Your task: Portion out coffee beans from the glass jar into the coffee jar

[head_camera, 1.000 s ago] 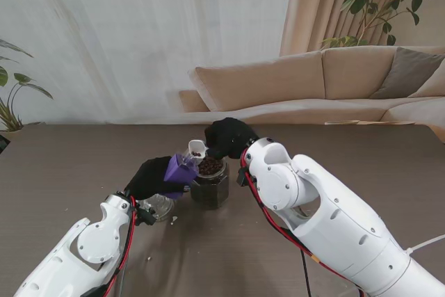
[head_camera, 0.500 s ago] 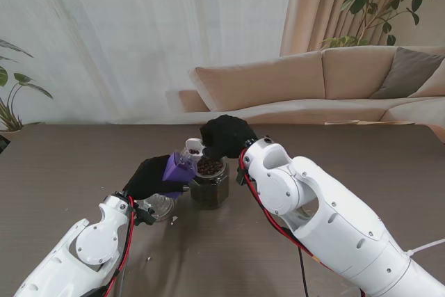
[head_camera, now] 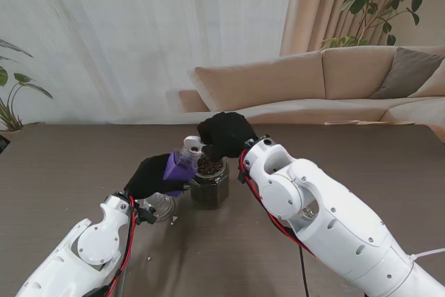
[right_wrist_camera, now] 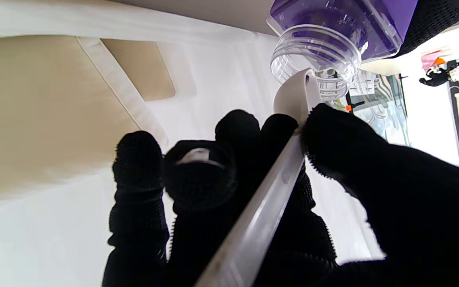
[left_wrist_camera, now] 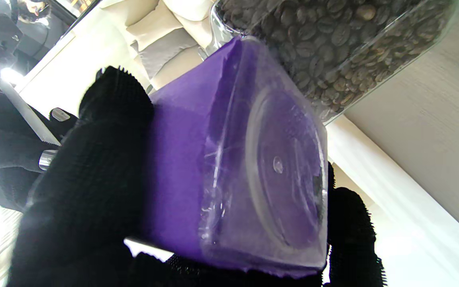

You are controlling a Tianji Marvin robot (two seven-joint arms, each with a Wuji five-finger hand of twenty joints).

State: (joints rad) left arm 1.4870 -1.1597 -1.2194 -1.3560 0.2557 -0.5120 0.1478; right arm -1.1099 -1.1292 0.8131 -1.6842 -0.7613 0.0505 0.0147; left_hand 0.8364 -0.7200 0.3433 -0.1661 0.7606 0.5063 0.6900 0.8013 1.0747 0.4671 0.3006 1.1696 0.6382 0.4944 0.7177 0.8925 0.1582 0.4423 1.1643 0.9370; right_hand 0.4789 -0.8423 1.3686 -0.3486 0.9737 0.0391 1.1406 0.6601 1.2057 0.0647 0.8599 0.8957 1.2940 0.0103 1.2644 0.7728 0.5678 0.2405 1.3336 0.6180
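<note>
The glass jar (head_camera: 210,186) of coffee beans stands open at the table's middle; its beans fill the left wrist view's glass jar (left_wrist_camera: 333,40). My left hand (head_camera: 147,177) is shut on the purple-labelled coffee jar (head_camera: 179,167), held tilted just left of the glass jar, mouth towards the spoon. The coffee jar's clear base (left_wrist_camera: 281,167) faces the left wrist camera. My right hand (head_camera: 224,135) is shut on a white spoon (head_camera: 192,143) whose bowl (right_wrist_camera: 295,97) touches the coffee jar's open mouth (right_wrist_camera: 317,59). A dark coffee bean shows in the spoon.
A clear lid (head_camera: 160,205) lies on the table near my left wrist. A few stray bits (head_camera: 174,219) lie beside it. A beige sofa (head_camera: 313,81) stands beyond the table's far edge.
My right hand has raised the spoon slightly at the coffee jar's mouth and tipped it. The left hand has lifted the coffee jar slightly.
</note>
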